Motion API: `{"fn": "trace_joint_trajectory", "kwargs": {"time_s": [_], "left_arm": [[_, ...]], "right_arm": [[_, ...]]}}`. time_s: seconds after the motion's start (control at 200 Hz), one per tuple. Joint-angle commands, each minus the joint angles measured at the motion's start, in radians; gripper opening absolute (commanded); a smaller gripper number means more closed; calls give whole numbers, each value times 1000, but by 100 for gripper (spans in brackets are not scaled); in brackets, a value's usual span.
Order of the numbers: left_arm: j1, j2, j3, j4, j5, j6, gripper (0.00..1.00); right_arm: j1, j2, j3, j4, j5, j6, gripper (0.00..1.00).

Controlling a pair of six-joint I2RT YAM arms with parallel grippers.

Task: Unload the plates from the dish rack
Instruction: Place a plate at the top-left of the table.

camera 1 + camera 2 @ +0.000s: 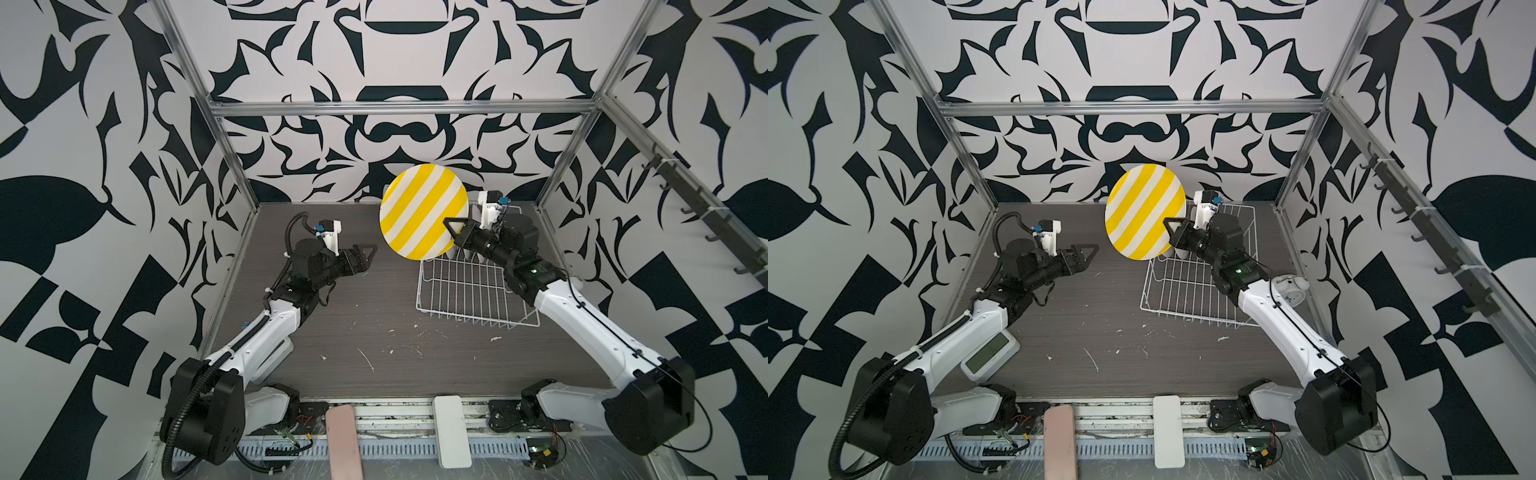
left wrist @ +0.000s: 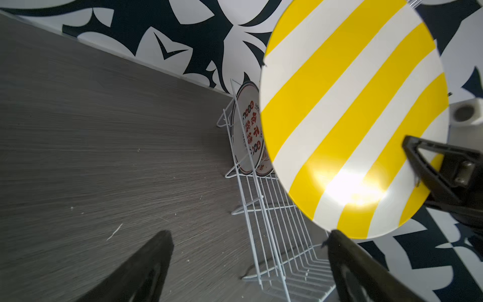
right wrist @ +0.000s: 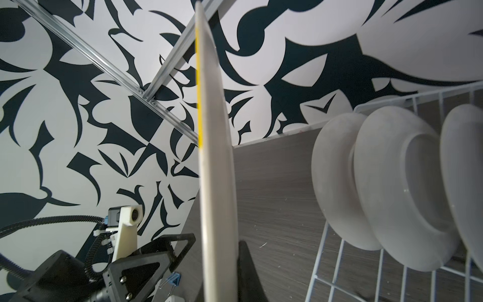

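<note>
Striped plate (image 1: 424, 212) raised above the left-arm side of the dish rack (image 1: 469, 291), toward its far end, and clear of the tines. The disc is tilted, its striped face slanting upward. Its yellow-and-white face (image 2: 352, 117) is turned away from the rack toward the left gripper (image 1: 370, 259), with the white back toward the rack; the stripes run diagonally across the face. In the right wrist view the plate appears edge-on as a thin upright sliver (image 3: 217, 157). Being round, it has no long axis of its own.

Right gripper (image 1: 451, 224) clamped on the plate's rim at the part nearest the rack. One black finger (image 2: 418, 157) lies across the striped face, the other (image 3: 245, 266) against the white back; the arm reaches over the rack from its right-arm side.

Left gripper spread wide and holding nothing, hovering above the bare table (image 1: 374, 332) well to the left-arm side of the rack, tips directed toward the plate; both of its fingers frame the left wrist view.

Smaller plates (image 3: 400, 188) standing on edge between the tines at the rack's far end, just behind the raised plate, their planes turned well across it. At least three white backs show in the right wrist view; the red printed faces (image 2: 248, 130) point toward the left-arm side. The near rows of the rack hold nothing.

Alarm clock (image 1: 1291, 289) on the table just beside the rack's right-arm side, partly hidden by the right arm.
</note>
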Motion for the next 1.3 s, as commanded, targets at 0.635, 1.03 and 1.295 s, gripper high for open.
{"fn": "trace_joint_trajectory", "kwargs": {"time_s": [0.635,1.03,1.295], "left_arm": [[46,88,-33,274,140,-206,93],[71,72,-41,275,155,-256,91],[108,66,-31,300,168,-356,89]], "right_arm": [[4,74,11,251,-184,169,0],[4,96,3,284,-245,236,0],[4,167,-34,486,-338,373,0]]}}
